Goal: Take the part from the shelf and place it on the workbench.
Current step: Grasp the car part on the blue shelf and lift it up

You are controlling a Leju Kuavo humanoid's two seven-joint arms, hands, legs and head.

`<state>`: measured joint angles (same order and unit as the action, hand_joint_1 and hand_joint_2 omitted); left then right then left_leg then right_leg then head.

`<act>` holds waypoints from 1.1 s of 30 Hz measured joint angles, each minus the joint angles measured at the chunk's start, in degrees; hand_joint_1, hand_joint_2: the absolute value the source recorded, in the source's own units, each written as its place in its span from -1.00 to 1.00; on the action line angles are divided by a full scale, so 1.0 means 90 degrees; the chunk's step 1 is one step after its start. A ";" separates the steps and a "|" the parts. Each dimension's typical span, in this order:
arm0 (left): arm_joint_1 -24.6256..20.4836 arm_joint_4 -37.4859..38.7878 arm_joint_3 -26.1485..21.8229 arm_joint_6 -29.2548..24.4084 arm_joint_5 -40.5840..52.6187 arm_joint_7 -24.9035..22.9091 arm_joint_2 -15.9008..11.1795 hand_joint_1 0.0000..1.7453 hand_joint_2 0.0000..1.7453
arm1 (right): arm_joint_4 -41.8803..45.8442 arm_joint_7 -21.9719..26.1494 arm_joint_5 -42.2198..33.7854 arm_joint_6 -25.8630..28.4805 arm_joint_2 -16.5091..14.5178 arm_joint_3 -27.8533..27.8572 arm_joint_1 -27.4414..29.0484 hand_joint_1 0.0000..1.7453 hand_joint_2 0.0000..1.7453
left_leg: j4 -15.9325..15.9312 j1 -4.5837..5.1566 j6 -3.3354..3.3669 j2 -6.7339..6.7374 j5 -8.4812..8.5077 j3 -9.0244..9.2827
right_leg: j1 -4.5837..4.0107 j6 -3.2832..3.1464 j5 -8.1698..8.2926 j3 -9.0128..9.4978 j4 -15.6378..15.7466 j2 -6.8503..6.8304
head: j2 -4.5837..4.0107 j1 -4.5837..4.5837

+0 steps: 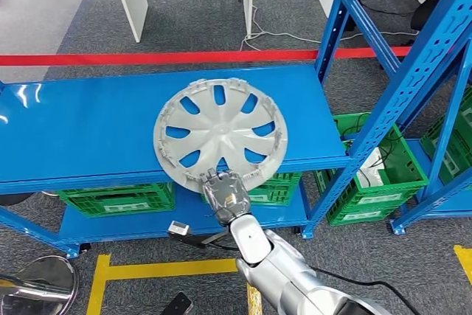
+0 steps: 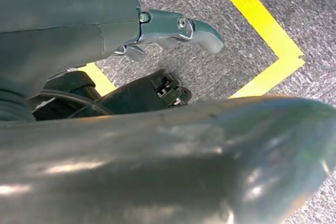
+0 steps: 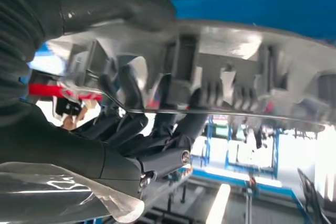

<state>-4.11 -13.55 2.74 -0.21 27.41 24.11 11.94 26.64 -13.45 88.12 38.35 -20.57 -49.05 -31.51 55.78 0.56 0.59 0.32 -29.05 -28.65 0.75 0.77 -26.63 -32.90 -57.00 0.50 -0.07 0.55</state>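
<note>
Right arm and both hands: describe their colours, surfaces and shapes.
The right arm is polished silver in rounded segments, and a thin black cable trails from it across the floor. The right hand is glossy grey metal. The left hand has a smooth dark grey cover and screw-jointed fingers.

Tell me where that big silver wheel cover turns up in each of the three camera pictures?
Head view: the wheel cover lies on the blue shelf, its near edge held by the right hand.
Left wrist view: not in it; grey carpet and yellow floor tape.
Right wrist view: its clipped rim runs across the picture, the hand's fingers curled on it.
Shared landmark: the blue shelf, also behind the rim.
</note>
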 joint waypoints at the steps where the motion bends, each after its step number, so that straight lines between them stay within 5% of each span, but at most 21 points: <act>1: 0.0000 0.0000 0.0001 0.0004 -0.0006 0.0001 0.0000 -1.00 -1.00 | 0.0074 0.0031 0.0039 0.0053 0.0008 0.0000 0.0016 -1.00 -1.00 | 0.0000 0.0000 0.0000 0.0000 0.0000 0.0000 | 0.0000 0.0000 0.0000 -0.0001 0.0000 0.0000 | 0.0000 0.0000; 15: -0.0008 0.0000 0.0079 0.0044 -0.0075 0.0012 -0.0001 -1.00 -1.00 | 0.1197 0.0226 0.0101 0.0124 0.0117 0.0000 0.0188 -1.00 -1.00 | 0.0000 0.0000 -0.0001 0.0000 0.0000 -0.0001 | 0.0000 -0.0001 0.0000 -0.0002 0.0000 -0.0001 | 0.0000 0.0000; 33: -0.0019 0.0000 0.0135 0.0032 -0.0138 0.0012 0.0002 -1.00 -1.00 | 0.1234 0.0467 0.0103 0.0124 0.0135 -0.0061 0.0196 -1.00 -1.00 | 0.0000 0.0000 -0.0001 0.0000 0.0000 -0.0001 | 0.0000 -0.0001 0.0000 -0.0003 -0.0001 -0.0001 | 0.0000 0.0000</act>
<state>-4.29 -13.55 3.95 0.07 26.17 24.22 11.96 37.75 -9.25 89.05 39.47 -19.35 -49.59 -29.75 55.79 0.56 0.58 0.31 -29.05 -28.66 0.75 0.76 -26.63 -32.92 -57.01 0.49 -0.07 0.55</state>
